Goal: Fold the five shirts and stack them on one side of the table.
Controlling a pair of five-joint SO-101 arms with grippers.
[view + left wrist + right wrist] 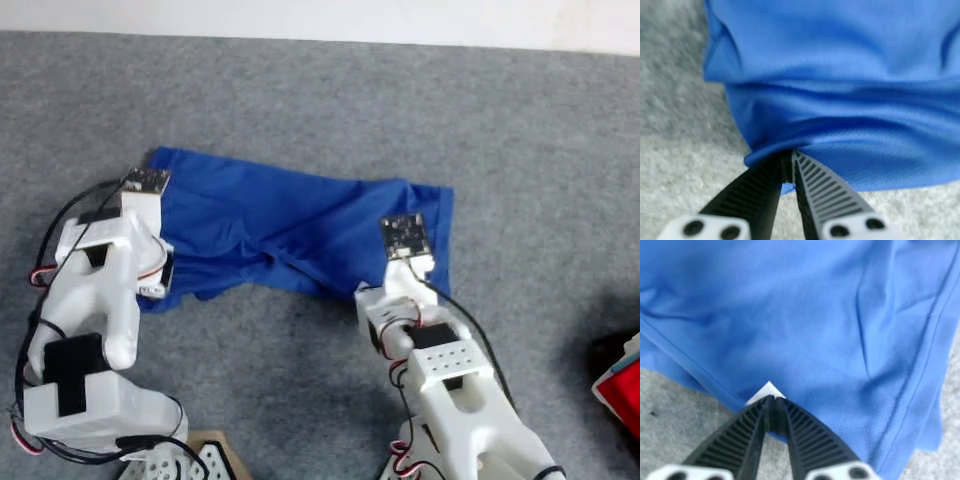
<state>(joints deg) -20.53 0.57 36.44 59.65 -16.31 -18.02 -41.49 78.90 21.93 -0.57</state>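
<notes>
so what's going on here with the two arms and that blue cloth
Two robot arms are working on one blue shirt, which lies rumpled and spread across the grey table. The left gripper is shut on a fold at the shirt's near edge at one end. The right gripper is shut on the near edge toward the other end, right by a small white tag. The shirt is not yet folded.
</notes>
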